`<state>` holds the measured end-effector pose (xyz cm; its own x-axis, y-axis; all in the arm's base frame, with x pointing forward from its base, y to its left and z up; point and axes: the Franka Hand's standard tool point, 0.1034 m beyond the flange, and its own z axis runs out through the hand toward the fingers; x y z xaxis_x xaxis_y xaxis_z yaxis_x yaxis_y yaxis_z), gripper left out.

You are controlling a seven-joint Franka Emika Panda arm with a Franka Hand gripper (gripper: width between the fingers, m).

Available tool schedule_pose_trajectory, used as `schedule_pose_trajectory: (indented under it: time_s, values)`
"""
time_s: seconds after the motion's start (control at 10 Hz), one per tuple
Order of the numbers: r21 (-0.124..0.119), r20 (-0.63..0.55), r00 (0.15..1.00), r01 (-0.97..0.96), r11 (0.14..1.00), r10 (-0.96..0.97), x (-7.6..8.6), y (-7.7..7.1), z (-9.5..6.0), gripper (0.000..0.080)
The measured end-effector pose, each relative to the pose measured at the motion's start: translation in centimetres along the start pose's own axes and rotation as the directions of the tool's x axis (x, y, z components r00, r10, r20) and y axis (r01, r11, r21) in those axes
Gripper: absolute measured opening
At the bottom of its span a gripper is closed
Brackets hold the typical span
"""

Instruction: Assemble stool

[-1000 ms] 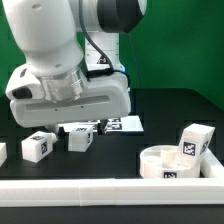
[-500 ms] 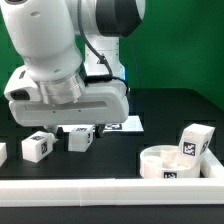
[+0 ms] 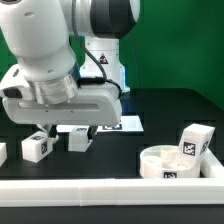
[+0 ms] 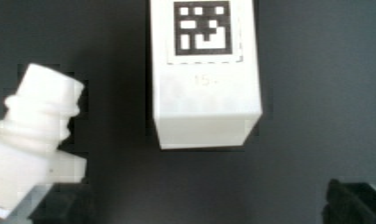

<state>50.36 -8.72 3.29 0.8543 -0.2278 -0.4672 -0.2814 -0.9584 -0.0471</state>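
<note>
The white round seat sits at the exterior view's right, and one tagged white leg stands on its far rim. Two more blocky legs lie on the black table just below my gripper, and a third pokes in at the left edge. In the wrist view a tagged leg lies just beyond my open gripper, with another leg tilted beside it. Only the dark fingertips show, with nothing between them.
The marker board lies flat behind the gripper. A long white rail runs along the table's front edge. The arm's big white body hides much of the exterior view's left half.
The hand has shifted a little to the exterior view's left, closer over the two legs. The jaws stay open; no part has moved.
</note>
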Motion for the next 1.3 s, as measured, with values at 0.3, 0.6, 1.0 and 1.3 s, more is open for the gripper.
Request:
schedule_pose_trajectory:
  time_s: [0.3,0.6,1.0,1.3]
  values:
    - [0.003,0.034,0.999,-0.003,1.0,0.003,-0.3,0.2,0.3,0.0649]
    - [0.016,0.25,0.968,-0.004,1.0,0.0,-0.6,0.0,0.5,0.0649]
    - [0.019,0.363,0.932,0.005,1.0,-0.011,-0.8,-0.5,1.0,0.0649]
    - [0.018,0.386,0.922,0.009,1.0,-0.016,-1.7,-1.0,2.6,0.0649]
